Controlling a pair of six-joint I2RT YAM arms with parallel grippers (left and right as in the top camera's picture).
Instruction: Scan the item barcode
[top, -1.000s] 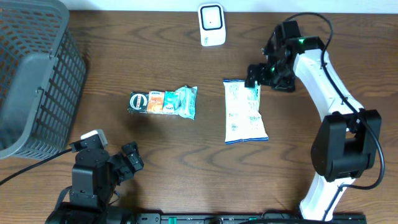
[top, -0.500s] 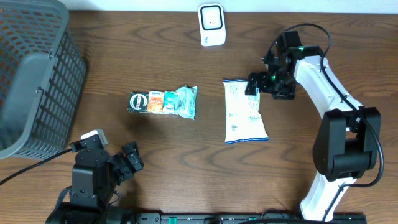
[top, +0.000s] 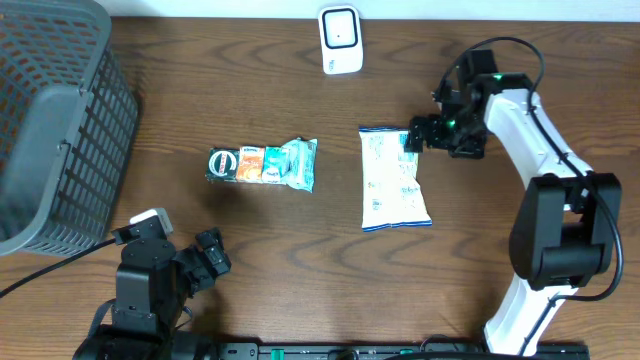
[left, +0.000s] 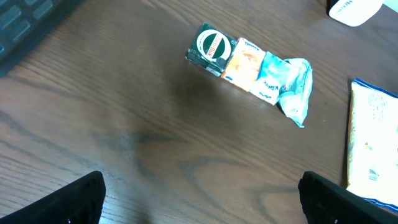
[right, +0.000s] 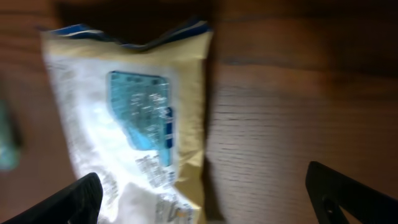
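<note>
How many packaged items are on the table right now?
2: a green-orange pack mid-table, and a white pouch to its right, by the right gripper. The basket may hide more.

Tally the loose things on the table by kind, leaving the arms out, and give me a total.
Packets: 2 (green-orange-teal snack packet, white and blue flat pouch)
Scanners: 1 (white boxy scanner)
Baskets: 1 (grey plastic mesh basket)
Total: 4
</note>
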